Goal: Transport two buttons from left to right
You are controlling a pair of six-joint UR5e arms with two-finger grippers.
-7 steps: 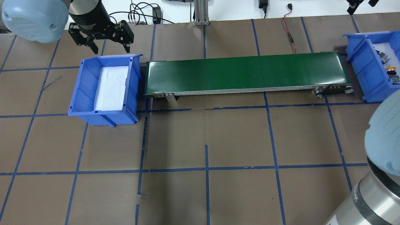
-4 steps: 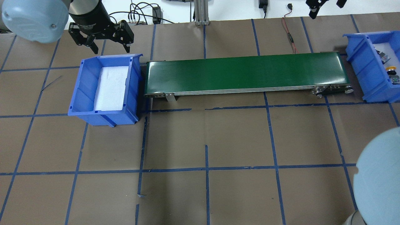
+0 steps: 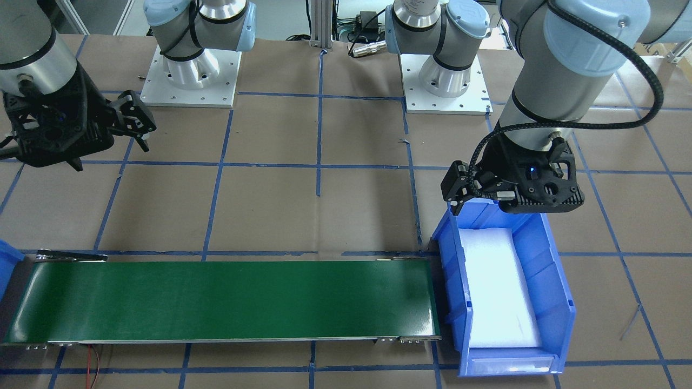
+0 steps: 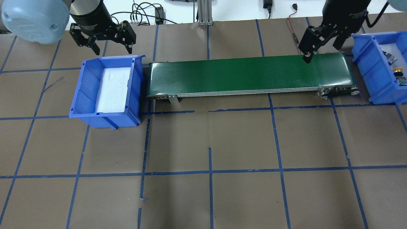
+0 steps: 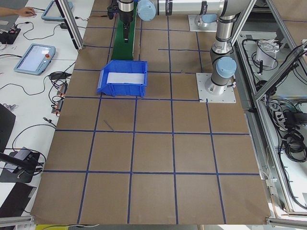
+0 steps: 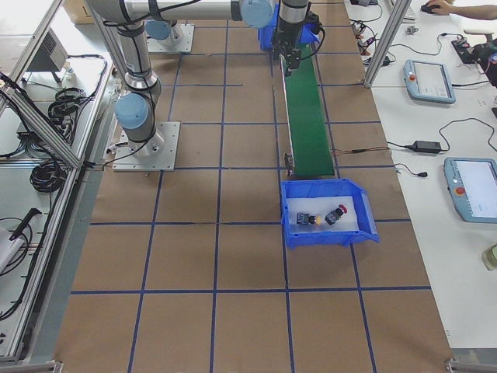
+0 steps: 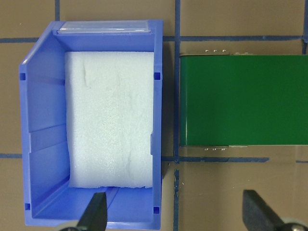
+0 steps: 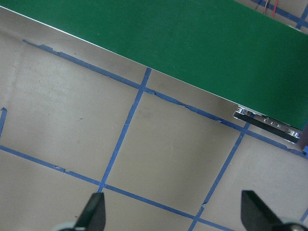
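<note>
The right gripper (image 4: 321, 47), fingers apart and empty, has swung in over the bare table beside the belt. The left gripper (image 4: 112, 47), also spread, hasn't budged. Both buttons (image 6: 304, 220) lie in the right bin (image 6: 326, 238), so the job looks done.

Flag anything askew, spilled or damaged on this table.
Nothing is spilled or broken. There is only wear: the blue tape line alongside the green conveyor belt is ragged and gapped, and a thin dark streak marks the brown paper beside the foam-lined blue bin.
</note>
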